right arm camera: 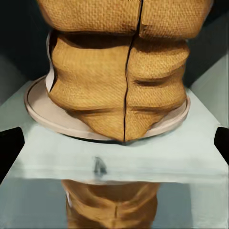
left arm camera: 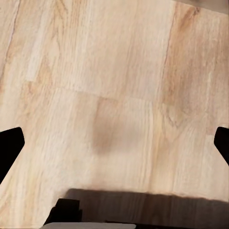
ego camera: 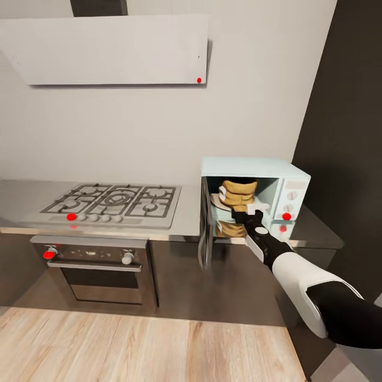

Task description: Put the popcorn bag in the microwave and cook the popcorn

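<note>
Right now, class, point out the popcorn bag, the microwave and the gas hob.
popcorn bag (right arm camera: 119,71): right wrist view, its creased front.
microwave (ego camera: 249,165): head view, its pale top.
gas hob (ego camera: 114,200): head view, its centre grate.

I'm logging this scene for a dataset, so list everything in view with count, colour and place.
microwave: one, mint-blue, door open, on countertop at right
popcorn bag: one, mustard-tan, on the turntable inside microwave
turntable: one, pale, under the bag
countertop: one, grey, along wall
gas hob: one, steel, left of microwave
oven: one, dark, below hob
hood: one, pale grey, above hob
floor: pale wood
right gripper: one, open, at microwave mouth
left gripper: one, open, over floor
</note>
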